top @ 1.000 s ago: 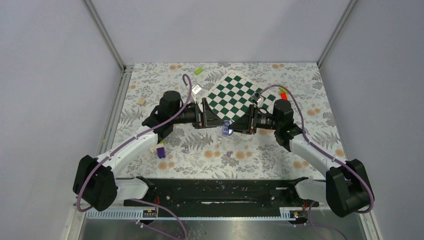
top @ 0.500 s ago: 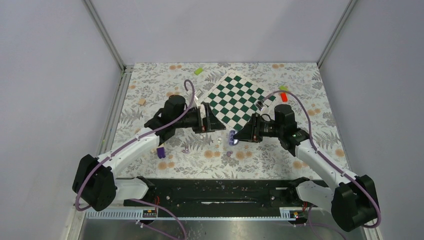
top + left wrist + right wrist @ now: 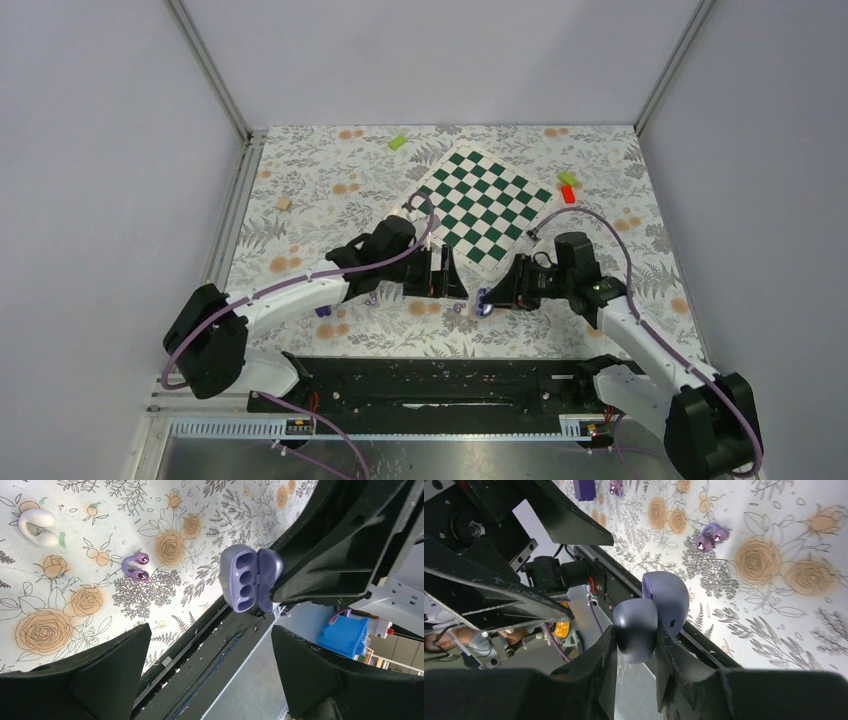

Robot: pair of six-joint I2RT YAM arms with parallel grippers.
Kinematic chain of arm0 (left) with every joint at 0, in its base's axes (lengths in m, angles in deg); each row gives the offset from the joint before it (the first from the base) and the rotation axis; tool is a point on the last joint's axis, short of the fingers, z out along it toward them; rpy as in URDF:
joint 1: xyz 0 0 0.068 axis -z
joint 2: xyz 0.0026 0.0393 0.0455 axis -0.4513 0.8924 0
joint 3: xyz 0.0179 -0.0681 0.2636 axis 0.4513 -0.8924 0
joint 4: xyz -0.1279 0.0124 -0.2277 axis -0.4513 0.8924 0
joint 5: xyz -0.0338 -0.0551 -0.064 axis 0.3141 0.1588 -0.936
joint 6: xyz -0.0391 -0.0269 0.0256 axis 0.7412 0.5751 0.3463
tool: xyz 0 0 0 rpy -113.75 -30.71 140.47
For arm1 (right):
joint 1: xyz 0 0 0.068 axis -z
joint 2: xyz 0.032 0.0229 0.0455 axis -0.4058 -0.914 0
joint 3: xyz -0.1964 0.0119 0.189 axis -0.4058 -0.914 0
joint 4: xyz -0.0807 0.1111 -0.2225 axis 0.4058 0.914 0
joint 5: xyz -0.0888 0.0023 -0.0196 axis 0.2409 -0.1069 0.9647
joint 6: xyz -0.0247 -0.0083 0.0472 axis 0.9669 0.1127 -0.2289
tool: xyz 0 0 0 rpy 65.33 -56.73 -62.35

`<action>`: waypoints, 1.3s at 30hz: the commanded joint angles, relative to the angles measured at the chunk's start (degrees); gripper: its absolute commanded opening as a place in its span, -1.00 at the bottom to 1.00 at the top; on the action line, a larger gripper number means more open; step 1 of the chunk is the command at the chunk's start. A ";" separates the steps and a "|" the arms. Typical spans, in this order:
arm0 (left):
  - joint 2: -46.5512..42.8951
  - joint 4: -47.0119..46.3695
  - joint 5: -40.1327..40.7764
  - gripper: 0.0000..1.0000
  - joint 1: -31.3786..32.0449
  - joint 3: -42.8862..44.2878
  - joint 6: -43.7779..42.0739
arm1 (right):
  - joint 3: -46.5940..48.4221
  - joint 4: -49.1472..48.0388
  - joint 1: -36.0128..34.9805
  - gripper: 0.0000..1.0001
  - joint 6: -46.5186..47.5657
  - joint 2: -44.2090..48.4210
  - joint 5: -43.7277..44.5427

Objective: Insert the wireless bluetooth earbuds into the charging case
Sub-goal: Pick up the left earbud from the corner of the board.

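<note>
The charging case (image 3: 669,602) is lavender and hangs open in the air over the near table edge. My right gripper (image 3: 636,635) is shut on its darker half. The left wrist view shows its recessed inside (image 3: 245,577), empty. In the top view the case (image 3: 483,303) sits at the right gripper (image 3: 492,298), with my left gripper (image 3: 452,280) just left of it. The left gripper (image 3: 210,645) is open and holds nothing. One purple clip-shaped earbud (image 3: 136,566) (image 3: 711,535) lies on the floral cloth near the case. A second purple earbud (image 3: 615,486) lies farther off.
A white C-shaped bud (image 3: 37,526) lies on the cloth beyond the purple one. A purple block (image 3: 322,310) sits under the left arm. The chessboard (image 3: 480,200) lies behind both grippers. A green block (image 3: 398,142) and a red-green block (image 3: 567,187) lie far back. The black base rail (image 3: 430,375) runs just below the case.
Both arms have swung from the chessboard's front edge toward the near edge of the table. The right gripper carried the open case with it. The left gripper followed alongside, still open.
</note>
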 commanded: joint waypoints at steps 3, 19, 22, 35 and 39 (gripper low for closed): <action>1.39 -4.19 5.49 0.79 1.48 -1.71 1.34 | -0.66 8.01 1.64 -1.00 4.48 7.90 5.20; 4.83 3.77 19.60 0.10 6.23 3.16 -3.50 | 1.71 13.84 1.64 -1.00 5.35 10.80 10.79; 7.39 4.77 22.55 0.00 8.04 5.59 -4.23 | 2.98 17.55 1.64 -1.00 5.86 13.06 15.21; 17.35 5.98 25.41 -0.23 11.04 11.42 -3.63 | 2.75 20.09 1.62 -1.00 5.46 16.95 17.14; 19.27 6.35 27.04 -0.27 11.21 12.67 -4.13 | 2.92 20.29 1.61 -1.00 5.65 16.91 17.02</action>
